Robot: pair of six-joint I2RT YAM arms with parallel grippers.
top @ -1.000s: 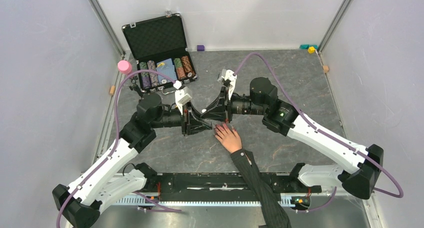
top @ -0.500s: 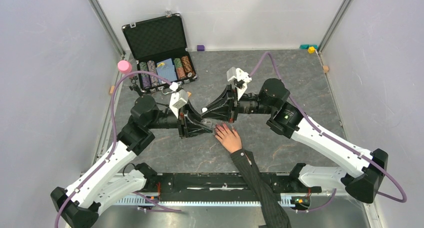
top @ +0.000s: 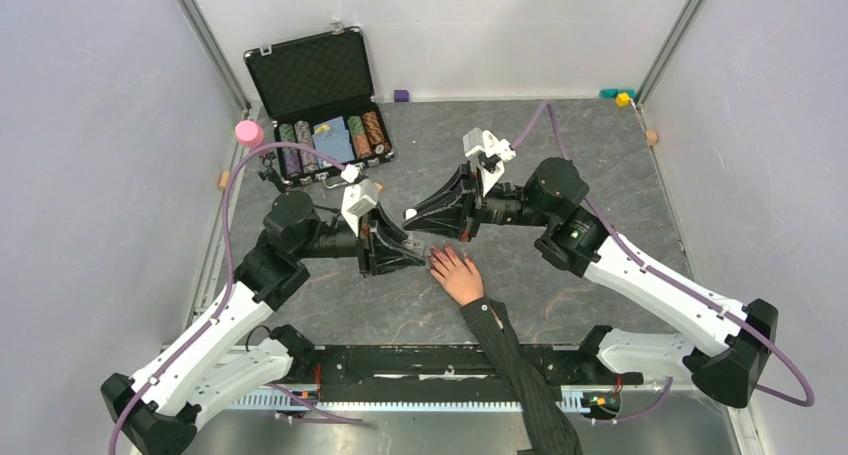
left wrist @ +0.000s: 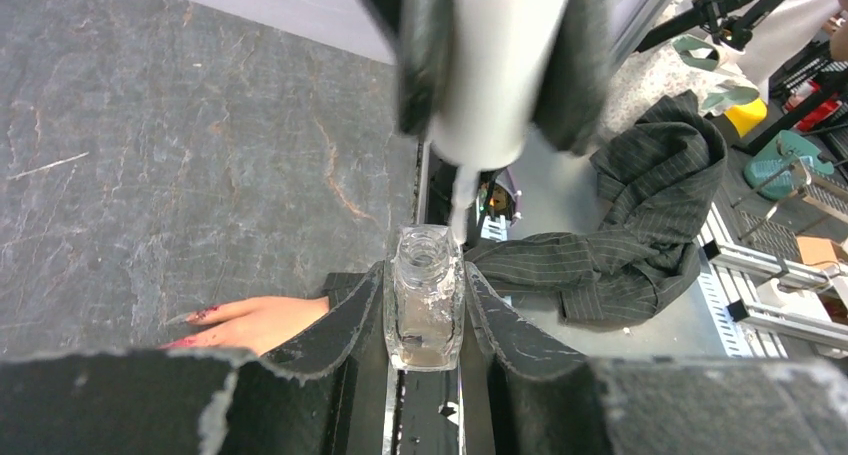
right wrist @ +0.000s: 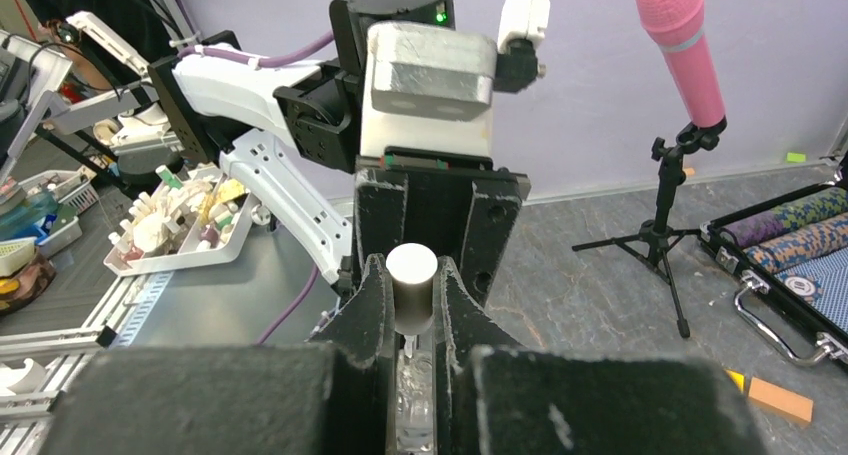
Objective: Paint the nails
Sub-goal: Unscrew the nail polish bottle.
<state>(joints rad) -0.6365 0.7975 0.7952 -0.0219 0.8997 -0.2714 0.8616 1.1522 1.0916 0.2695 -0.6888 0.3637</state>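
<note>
A pale hand [top: 460, 275] in a dark pinstriped sleeve [top: 520, 370] lies flat on the table, its reddish nails [top: 437, 260] pointing left; the nails [left wrist: 200, 315] also show in the left wrist view. Just left of the fingertips, my left gripper [top: 410, 250] is shut on a small clear bottle [left wrist: 424, 300] with an open neck. My right gripper [top: 412, 216] is shut on the white cap [right wrist: 411, 280], held over the bottle. The cap's brush [left wrist: 460, 200] hangs down to the rim of the bottle's mouth.
An open black case of poker chips [top: 320, 95] stands at the back left, with a pink microphone [top: 248, 133] on a small tripod beside it. Small coloured blocks [top: 622, 98] lie along the back wall. A tray of oddments [right wrist: 180, 220] sits off the table.
My right gripper has risen with the cap, lifting the brush up out of the bottle. The left gripper and the hand have barely moved.
</note>
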